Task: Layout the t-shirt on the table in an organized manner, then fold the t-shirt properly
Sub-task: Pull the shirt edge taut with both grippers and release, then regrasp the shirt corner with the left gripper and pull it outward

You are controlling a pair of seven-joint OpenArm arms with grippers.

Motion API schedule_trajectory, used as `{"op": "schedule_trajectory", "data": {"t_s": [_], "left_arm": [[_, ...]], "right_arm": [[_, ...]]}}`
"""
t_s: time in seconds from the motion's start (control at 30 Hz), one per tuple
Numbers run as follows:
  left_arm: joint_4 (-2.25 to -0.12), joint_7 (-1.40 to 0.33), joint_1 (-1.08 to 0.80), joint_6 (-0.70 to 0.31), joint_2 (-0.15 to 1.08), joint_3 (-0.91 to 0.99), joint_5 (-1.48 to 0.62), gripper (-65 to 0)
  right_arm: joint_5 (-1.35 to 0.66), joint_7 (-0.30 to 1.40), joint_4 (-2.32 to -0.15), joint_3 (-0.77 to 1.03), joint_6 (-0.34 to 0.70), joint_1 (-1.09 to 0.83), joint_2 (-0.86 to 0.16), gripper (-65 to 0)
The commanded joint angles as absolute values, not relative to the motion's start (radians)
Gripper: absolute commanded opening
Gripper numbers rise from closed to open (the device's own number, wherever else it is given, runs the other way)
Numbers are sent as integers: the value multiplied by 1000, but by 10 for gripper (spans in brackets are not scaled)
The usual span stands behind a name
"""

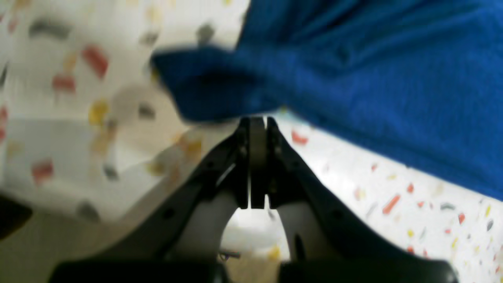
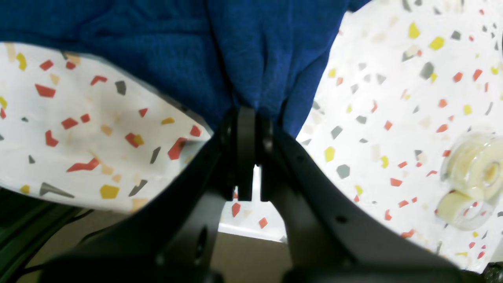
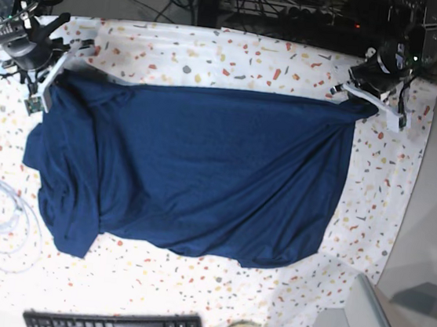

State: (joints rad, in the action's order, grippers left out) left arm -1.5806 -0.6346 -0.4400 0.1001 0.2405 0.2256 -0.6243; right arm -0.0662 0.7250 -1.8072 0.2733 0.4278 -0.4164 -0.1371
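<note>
The t-shirt (image 3: 194, 169) lies spread but wrinkled on the table (image 3: 372, 197). Only my right gripper (image 2: 246, 114) is clamped on a far corner. Once both far corners are held, I should pull them apart evenly, keeping the edge taut and low.

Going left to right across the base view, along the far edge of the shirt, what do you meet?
Right gripper → t-shirt → left gripper → bare table.
</note>
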Motion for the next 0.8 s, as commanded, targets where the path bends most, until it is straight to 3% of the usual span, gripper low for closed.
{"op": "schedule_trajectory", "data": {"t_s": [0.0,0.27,0.6,0.77], "left_arm": [[-1581,-624,-437,97,249,236,-593,-650],[-1567,-622,-358,99,243,236,-377,-650],[-1580,-630,-329,99,268,239,-343,-650],[-1580,-630,-374,96,234,461,-355,-650]], "right_arm": [[-65,713,-1827,280,427,-417,-150,-650],[-65,713,-1822,390,427,-397,-151,-650],[-65,713,-1825,406,427,-403,-162,-650],[-65,713,-1825,406,427,-401,-162,-650]]}}
